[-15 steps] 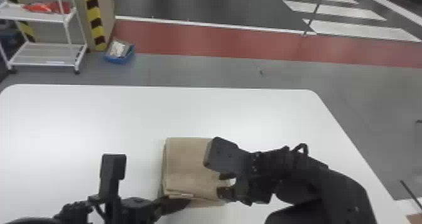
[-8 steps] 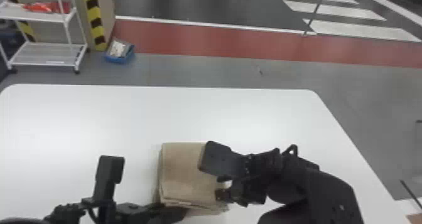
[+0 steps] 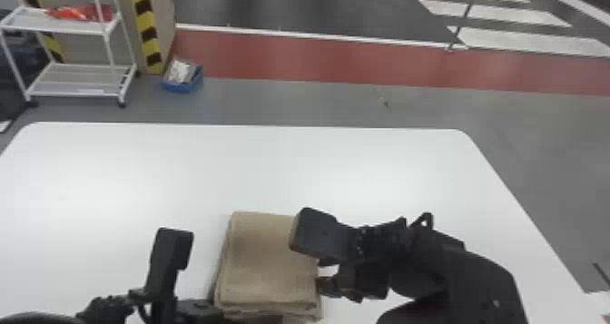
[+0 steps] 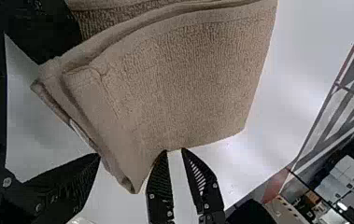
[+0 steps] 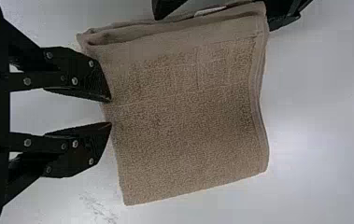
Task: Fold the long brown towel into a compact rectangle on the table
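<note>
Brown towel (image 3: 265,264), white table (image 3: 281,169), striped tape (image 3: 146,26)

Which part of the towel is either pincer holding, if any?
Nothing looks held. The right pincer is open at the right edge of the towel; the left pincer is wide open at its near edge.

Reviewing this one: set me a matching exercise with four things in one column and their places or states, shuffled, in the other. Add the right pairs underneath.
Things
1. Blue bin
2. Brown towel
3. White wheeled cart
4. Right gripper

Places and states
A. Folded in layers on the white table
B. Fingers apart, at the right-hand edge of the folded cloth in the head view
C. On the floor, next to yellow-and-black stripes
D. Beyond the table, with orange-red material on a shelf

Right pairs: 1-C, 2-A, 3-D, 4-B
</note>
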You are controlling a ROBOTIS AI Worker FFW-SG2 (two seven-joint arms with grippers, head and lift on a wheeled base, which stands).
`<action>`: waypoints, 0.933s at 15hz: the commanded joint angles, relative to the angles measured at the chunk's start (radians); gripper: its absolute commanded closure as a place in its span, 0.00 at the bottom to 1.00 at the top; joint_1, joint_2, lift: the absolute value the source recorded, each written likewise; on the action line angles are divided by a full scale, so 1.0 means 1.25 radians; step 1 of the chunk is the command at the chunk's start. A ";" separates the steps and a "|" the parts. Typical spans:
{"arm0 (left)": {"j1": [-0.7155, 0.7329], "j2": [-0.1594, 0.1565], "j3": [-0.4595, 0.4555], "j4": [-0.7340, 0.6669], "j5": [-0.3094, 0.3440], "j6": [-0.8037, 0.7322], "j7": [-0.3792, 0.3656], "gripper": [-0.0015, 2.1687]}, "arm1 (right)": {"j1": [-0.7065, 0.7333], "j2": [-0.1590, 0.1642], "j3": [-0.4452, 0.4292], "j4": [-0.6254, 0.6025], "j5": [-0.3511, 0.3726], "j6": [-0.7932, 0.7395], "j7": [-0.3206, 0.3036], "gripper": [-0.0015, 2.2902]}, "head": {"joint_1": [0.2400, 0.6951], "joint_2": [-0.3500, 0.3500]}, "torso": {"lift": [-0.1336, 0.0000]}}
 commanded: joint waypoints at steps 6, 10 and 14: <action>-0.003 -0.002 -0.002 -0.005 -0.006 0.020 0.001 0.04 | -0.025 0.024 0.004 0.026 0.025 0.025 0.004 0.37 | 1.00 0.26 | 0.07; -0.004 -0.001 -0.001 -0.006 -0.008 0.032 0.001 0.04 | -0.031 0.024 -0.014 0.023 0.024 0.027 0.004 0.37 | 1.00 0.26 | 0.07; -0.012 -0.002 -0.009 -0.004 -0.008 0.032 0.001 0.04 | -0.035 0.027 -0.023 0.039 0.028 0.027 0.004 0.37 | 1.00 0.25 | 0.07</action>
